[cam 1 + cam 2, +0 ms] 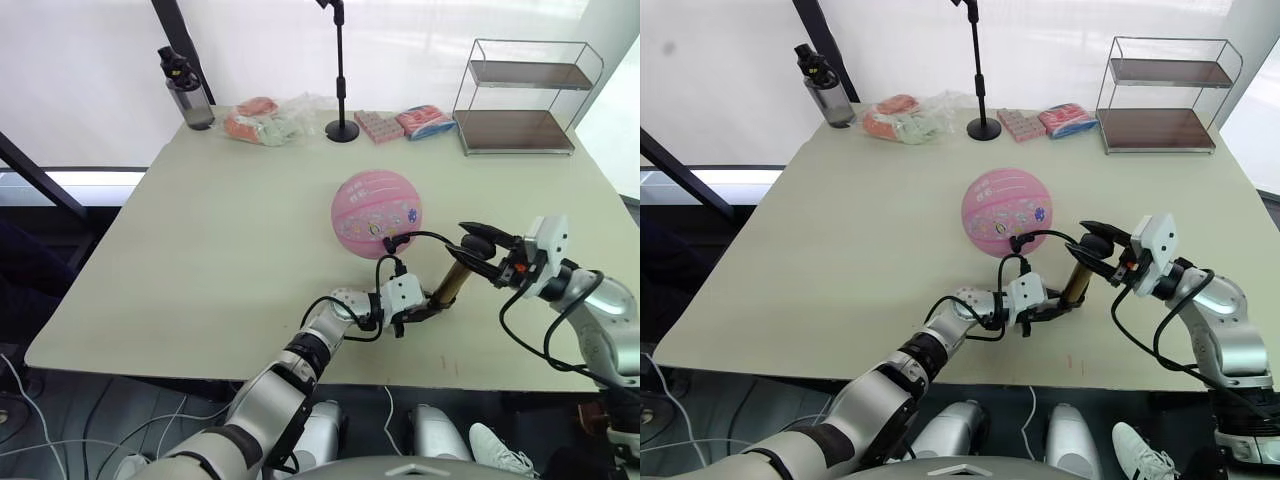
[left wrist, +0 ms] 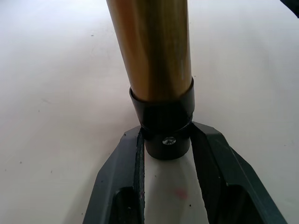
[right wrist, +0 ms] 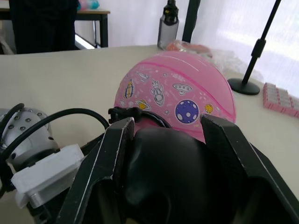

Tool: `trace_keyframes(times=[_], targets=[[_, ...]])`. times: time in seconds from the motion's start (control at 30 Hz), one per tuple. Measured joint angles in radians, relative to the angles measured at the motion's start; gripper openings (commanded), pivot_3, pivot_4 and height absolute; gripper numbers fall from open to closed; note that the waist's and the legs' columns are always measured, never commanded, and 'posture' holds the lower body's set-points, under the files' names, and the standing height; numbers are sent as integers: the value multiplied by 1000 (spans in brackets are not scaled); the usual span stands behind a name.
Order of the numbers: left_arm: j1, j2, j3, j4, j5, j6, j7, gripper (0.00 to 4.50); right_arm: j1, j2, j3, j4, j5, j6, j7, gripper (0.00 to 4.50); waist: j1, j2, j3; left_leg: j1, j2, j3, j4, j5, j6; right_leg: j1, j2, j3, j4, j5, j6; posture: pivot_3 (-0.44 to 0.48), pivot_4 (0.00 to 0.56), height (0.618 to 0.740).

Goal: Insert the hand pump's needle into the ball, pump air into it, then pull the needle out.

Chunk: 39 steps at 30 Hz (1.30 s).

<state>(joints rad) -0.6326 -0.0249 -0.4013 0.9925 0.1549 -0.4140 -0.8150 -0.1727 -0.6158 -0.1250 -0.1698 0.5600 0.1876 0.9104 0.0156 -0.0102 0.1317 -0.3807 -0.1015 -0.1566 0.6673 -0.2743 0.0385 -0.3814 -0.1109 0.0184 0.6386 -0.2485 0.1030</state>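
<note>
The ball [image 1: 376,213] rests mid-table with the needle [image 1: 389,243] at its near side, apparently seated, though the entry point is too small to confirm. The hand pump [image 1: 449,285] stands tilted just in front of it, its lower cap clenched by the left gripper [image 1: 412,312] and its T-handle [image 3: 163,172] between the fingers of the right gripper [image 1: 478,245]. The pumping step appears in hand; the next move calls for a stroke along the cylinder axis with the base held firm.
</note>
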Motion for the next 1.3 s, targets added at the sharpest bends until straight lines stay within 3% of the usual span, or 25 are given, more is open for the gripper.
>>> trace_keyframes(times=[0.4,0.67,0.93,1.3], targets=[[-3,0,0,-3,0,-2,-7,1078,-217,-178,-163,-89,250,249,4,2020,2,1,9,-2,-1,0,0,0,0,-1,-2,-1,-1,0,0,0,150,736],[-1,0,0,-8,0,-6,-12,1078,-275,-224,-178,-95,305,339,-12,2020,3,1,12,-7,-1,0,0,0,0,-5,-4,-1,-1,0,0,0,150,736],[1,0,-1,-11,0,-6,-10,1078,-225,-184,-175,-156,234,254,-19,2020,3,0,11,-9,-2,1,1,0,0,-8,-4,-2,0,0,0,0,150,736],[9,11,0,-9,1,-6,5,1078,-29,23,-50,-154,18,-11,-30,2020,-1,-7,7,1,0,1,0,0,0,0,-1,-1,1,0,0,0,150,736]])
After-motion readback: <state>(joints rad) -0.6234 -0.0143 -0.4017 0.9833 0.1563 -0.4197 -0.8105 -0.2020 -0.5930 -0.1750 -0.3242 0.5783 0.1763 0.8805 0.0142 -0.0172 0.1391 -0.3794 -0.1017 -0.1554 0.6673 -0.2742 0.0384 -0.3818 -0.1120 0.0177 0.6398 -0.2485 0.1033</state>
